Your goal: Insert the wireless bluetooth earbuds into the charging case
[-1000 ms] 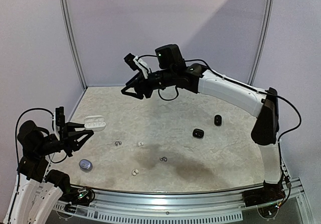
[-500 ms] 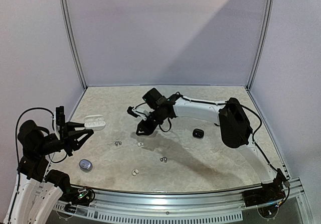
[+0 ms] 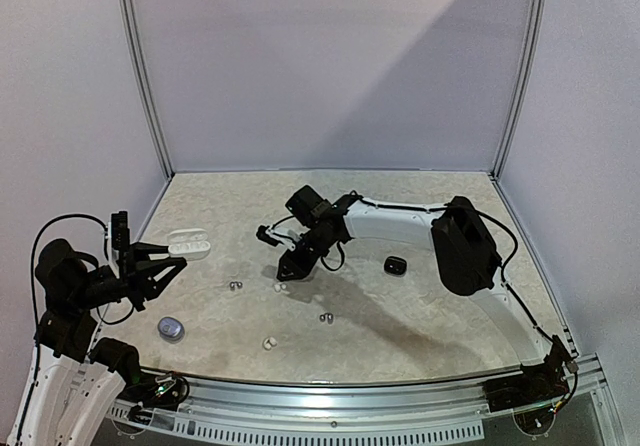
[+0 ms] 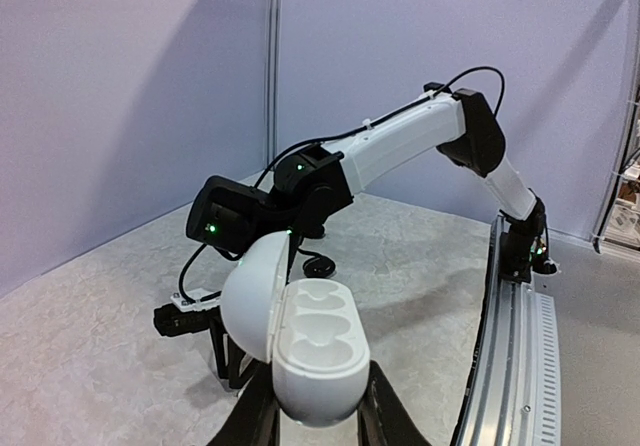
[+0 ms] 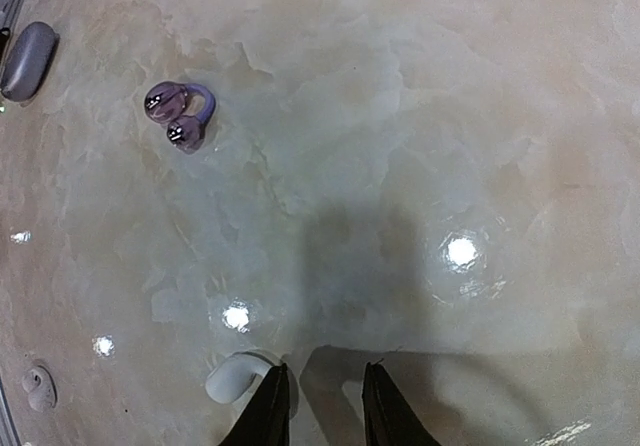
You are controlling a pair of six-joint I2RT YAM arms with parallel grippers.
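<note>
From above, we see the left gripper (image 3: 165, 263) raised over the left side of the table (image 3: 450, 326), clamped on the white charging case (image 3: 189, 243), whose lid stands open. The right gripper (image 3: 289, 271) reaches down to the middle of the table, its tips just beside a white earbud (image 3: 279, 288). A second white earbud (image 3: 268, 343) lies nearer the front edge. A grey earbud (image 3: 236, 286) sits left of the first one and another grey earbud (image 3: 325, 317) to the near right. A grey pebble case (image 3: 170, 328) rests at the near left, and a black case (image 3: 395, 264) lies right of the right gripper.

In the left wrist view, the white charging case (image 4: 318, 351) sits gripped between the fingers (image 4: 255, 416), lid tipped back to the left, hollow wells showing.

In the right wrist view, the right gripper (image 5: 325, 371) hovers low with its jaws narrowly apart and nothing between them. The white earbud (image 5: 237, 376) lies on the table just outside one finger (image 5: 270, 406). Farther off we see the grey earbud (image 5: 177, 114), purple-tinted here, and beyond it the grey pebble case (image 5: 25, 58).
</note>
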